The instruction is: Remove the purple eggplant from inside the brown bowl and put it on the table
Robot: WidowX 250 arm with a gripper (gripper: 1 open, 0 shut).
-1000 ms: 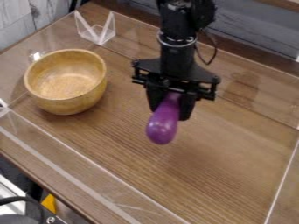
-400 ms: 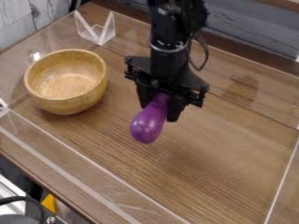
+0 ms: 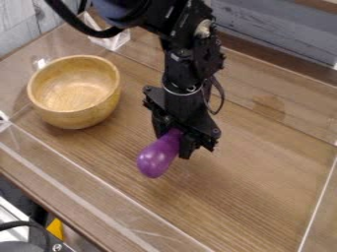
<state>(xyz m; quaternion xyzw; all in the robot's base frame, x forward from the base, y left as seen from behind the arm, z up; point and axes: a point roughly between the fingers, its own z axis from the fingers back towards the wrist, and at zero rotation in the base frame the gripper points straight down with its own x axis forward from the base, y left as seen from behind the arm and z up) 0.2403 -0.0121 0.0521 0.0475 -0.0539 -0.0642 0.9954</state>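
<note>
The purple eggplant [image 3: 158, 156] hangs tilted from my gripper [image 3: 175, 135], its thick end down and left, low over the table [image 3: 250, 187]. The black fingers are shut on its upper, thinner end. I cannot tell whether the bottom end touches the wood. The brown bowl [image 3: 75, 91] stands empty at the left, well apart from the gripper and the eggplant. My arm comes down from the top of the view, the gripper pointing straight down.
Low clear plastic walls [image 3: 79, 202] edge the tabletop along the front and left. A clear folded piece [image 3: 105, 31] stands at the back left, behind the bowl. Bare wood lies to the right of the gripper.
The gripper has come down and shifted left with the eggplant in it, and the wrist has rolled. The bowl has not moved.
</note>
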